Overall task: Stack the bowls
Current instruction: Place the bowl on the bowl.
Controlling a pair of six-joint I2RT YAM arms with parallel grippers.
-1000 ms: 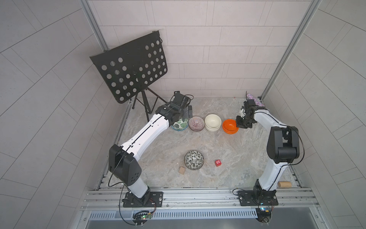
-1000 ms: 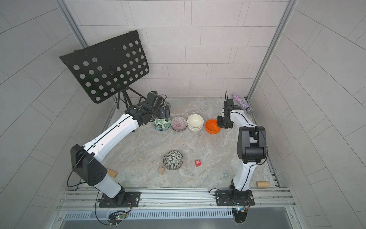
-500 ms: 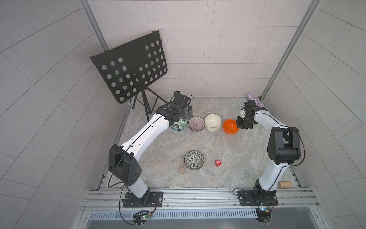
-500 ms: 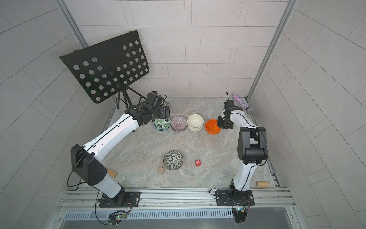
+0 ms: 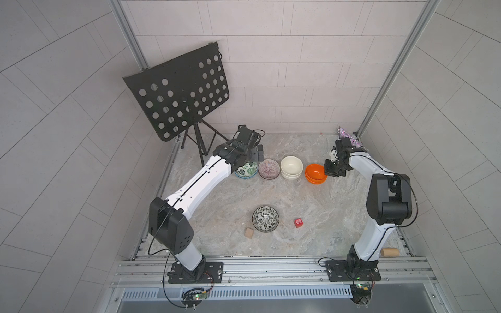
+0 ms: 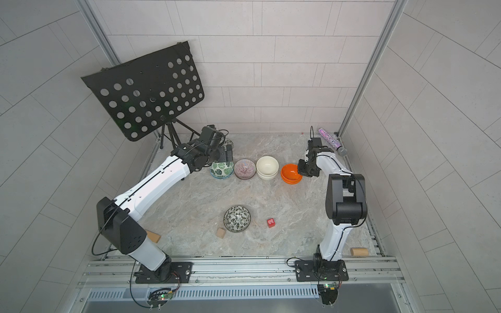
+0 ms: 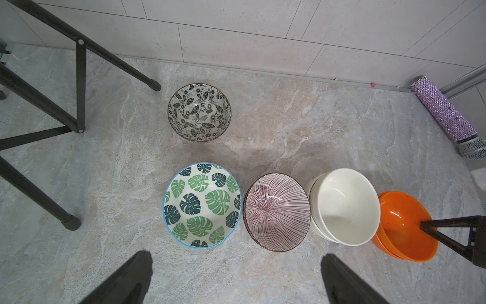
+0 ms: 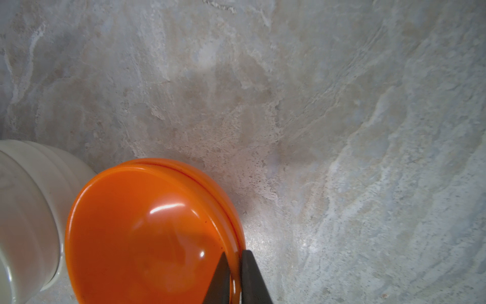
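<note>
The left gripper [image 7: 236,256] hangs with fingers spread wide and empty near the green-leaf bowl [image 7: 202,205]. The right gripper [image 8: 234,252] pinches the rim of the top orange bowl [image 8: 144,231] (nested in its twin, beside the cream bowls [image 7: 344,205]). The red block [image 5: 298,222] reads "2". Only the orange bowls have shifted slightly since a second ago.
</note>
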